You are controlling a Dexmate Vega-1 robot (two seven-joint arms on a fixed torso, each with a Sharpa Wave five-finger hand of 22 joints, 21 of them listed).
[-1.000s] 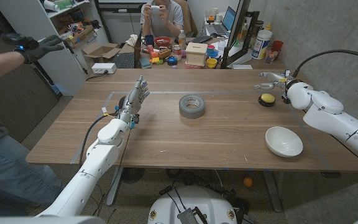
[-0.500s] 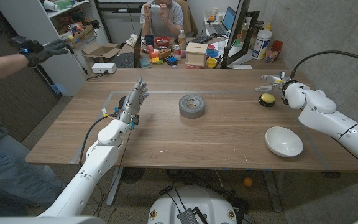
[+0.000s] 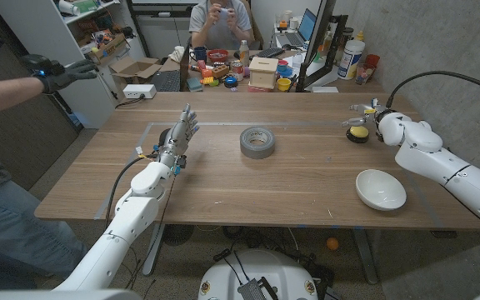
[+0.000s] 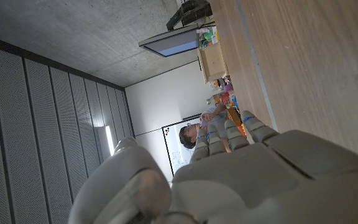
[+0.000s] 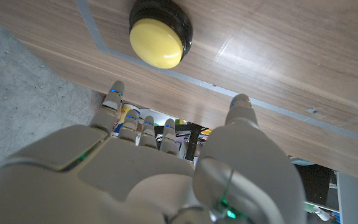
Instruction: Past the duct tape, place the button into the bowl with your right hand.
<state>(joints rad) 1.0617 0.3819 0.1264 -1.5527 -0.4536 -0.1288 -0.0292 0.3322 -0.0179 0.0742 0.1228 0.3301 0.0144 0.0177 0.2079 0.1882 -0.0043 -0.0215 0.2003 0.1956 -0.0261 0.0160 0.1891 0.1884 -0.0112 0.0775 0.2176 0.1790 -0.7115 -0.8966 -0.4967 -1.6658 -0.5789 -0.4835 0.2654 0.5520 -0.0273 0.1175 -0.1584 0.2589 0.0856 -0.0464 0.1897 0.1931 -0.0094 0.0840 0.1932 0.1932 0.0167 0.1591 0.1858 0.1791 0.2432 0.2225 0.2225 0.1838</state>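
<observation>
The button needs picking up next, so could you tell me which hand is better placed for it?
The right hand: it hovers open beside the button at the table's right end. The left hand stands far across the table, beyond the duct tape.

Bare wood seems to lie between the button (image 3: 357, 133) and the bowl (image 3: 380, 189).
</observation>
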